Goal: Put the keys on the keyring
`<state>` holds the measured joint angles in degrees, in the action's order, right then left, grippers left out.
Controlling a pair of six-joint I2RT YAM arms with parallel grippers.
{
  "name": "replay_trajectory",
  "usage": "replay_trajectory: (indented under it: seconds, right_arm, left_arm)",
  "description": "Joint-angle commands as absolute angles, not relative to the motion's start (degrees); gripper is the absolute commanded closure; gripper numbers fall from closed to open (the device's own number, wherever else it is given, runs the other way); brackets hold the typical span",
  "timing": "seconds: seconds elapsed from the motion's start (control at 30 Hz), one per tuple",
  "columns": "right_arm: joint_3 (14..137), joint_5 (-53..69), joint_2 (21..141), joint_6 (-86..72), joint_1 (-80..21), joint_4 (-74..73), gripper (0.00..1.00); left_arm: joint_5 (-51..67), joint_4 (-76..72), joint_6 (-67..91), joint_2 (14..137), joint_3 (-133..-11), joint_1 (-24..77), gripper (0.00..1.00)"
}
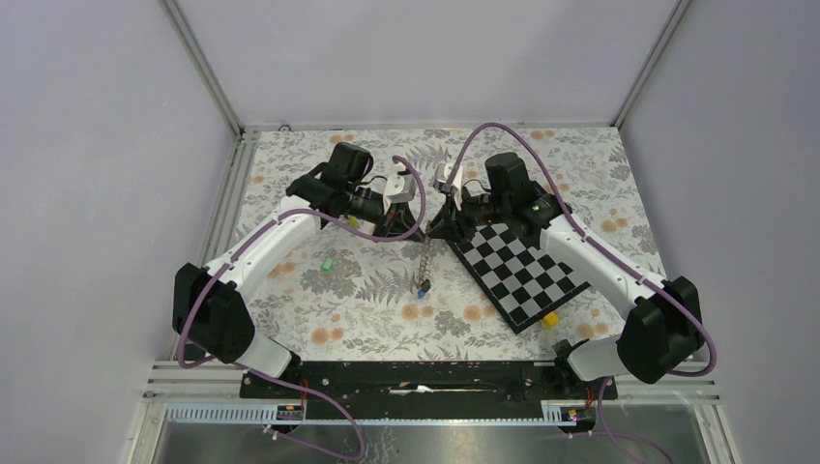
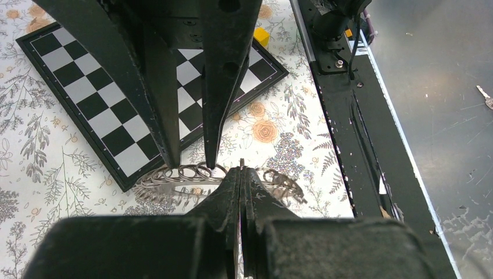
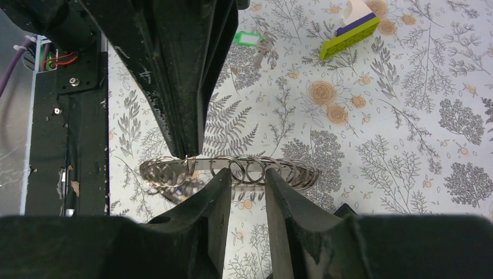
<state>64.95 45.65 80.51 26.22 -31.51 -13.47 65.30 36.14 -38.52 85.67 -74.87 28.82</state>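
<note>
The keyring (image 1: 425, 256), a silver chain of small rings, hangs in the air between both grippers, and a strand drops down to the blue key (image 1: 423, 287). My left gripper (image 2: 241, 170) is shut on a thin metal piece of the keyring (image 2: 279, 180). My right gripper (image 3: 247, 177) has its fingers slightly apart, with a few rings of the keyring (image 3: 290, 171) pinched between them. The two grippers meet tip to tip above the table (image 1: 418, 220). The green key (image 1: 327, 262) lies on the cloth to the left and also shows in the right wrist view (image 3: 248, 39). A black key hangs beside the blue key.
The checkerboard (image 1: 522, 271) lies right of centre, under the right arm. A small yellow block (image 1: 549, 319) sits at its near corner. A yellow-green stick (image 3: 349, 32) lies beyond the green key. A black rail (image 1: 416, 377) runs along the near edge.
</note>
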Motion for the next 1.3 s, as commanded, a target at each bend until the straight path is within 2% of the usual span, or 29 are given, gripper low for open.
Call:
replay_trajectory:
  seconds: [0.0,0.37,0.6,0.77,0.9,1.27]
  right_arm:
    - [65.19,43.26,79.89,25.94,-31.95,-11.7,0.65]
    - [65.62,41.71,75.57,30.81,-30.42,-16.6,0.64]
    - [66.93,50.47,73.93,32.6,-30.28,-22.46,0.6]
    - [65.63,53.23,74.6,29.64,-30.4,-19.64,0.59]
    - [64.87,54.0,75.89,25.75,-30.41,-15.44,0.61]
    - [64.48,51.8,78.0,24.13,-31.29,-12.6,0.69]
  left_arm:
    - [67.89,34.1,-40.49,83.28,-75.33,29.18,1.0]
    - [66.63,34.19,-40.4,83.46,-76.36,29.18,1.0]
    - [66.39,34.27,-39.16,84.52,-77.65,29.17,1.0]
    - [66.02,31.61,-35.1,85.16,-77.8,29.18,1.0]
    - [66.24,26.24,-31.43,84.24,-75.82,29.26,1.0]
    - [66.38,25.84,-30.48,84.47,-75.92,29.44,1.0]
